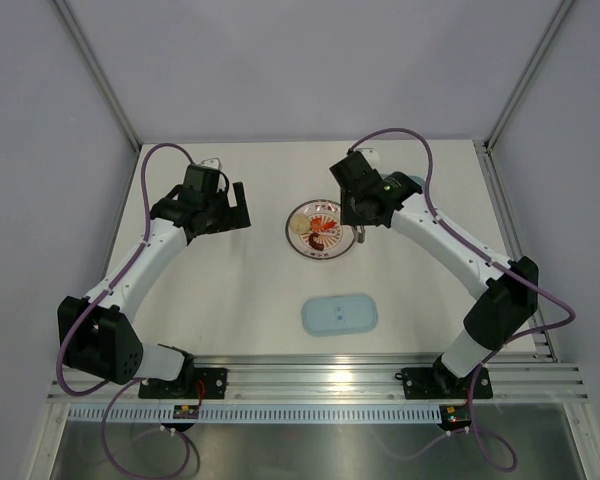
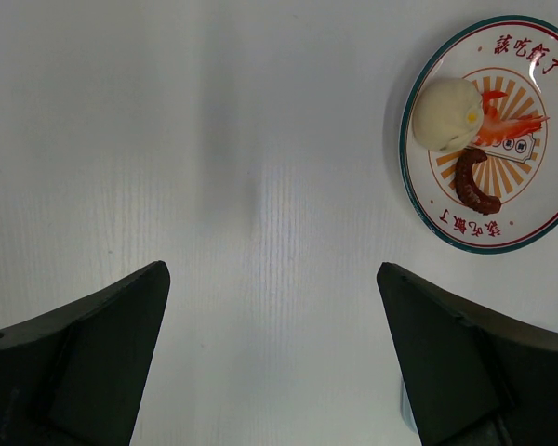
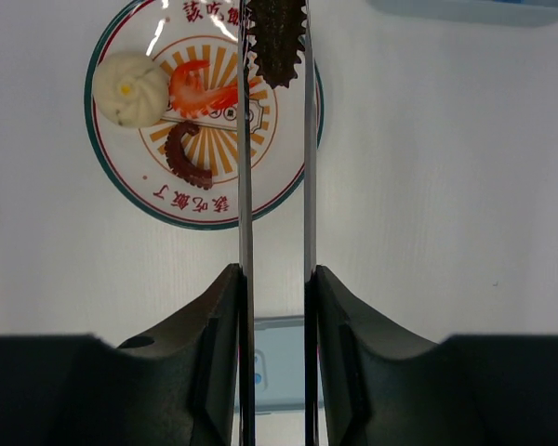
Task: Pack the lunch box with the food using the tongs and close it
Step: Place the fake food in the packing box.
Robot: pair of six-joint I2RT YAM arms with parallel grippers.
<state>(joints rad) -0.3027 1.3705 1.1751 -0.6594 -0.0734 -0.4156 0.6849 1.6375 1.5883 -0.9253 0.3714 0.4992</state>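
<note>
A white table (image 1: 240,300) with a faint grain fills the middle; behind its far edge stands a plain pale grey back wall (image 1: 310,60); a matching left panel (image 1: 30,200) and right panel (image 1: 585,200) close its sides; slim metal posts (image 1: 95,70) rise from the table's two far corners; along its near edge runs a ribbed aluminium rail (image 1: 320,372); nearer than the rail lies a dull steel sheet (image 1: 310,445); soft, even light leaves a pale sheen on the tabletop.
</note>
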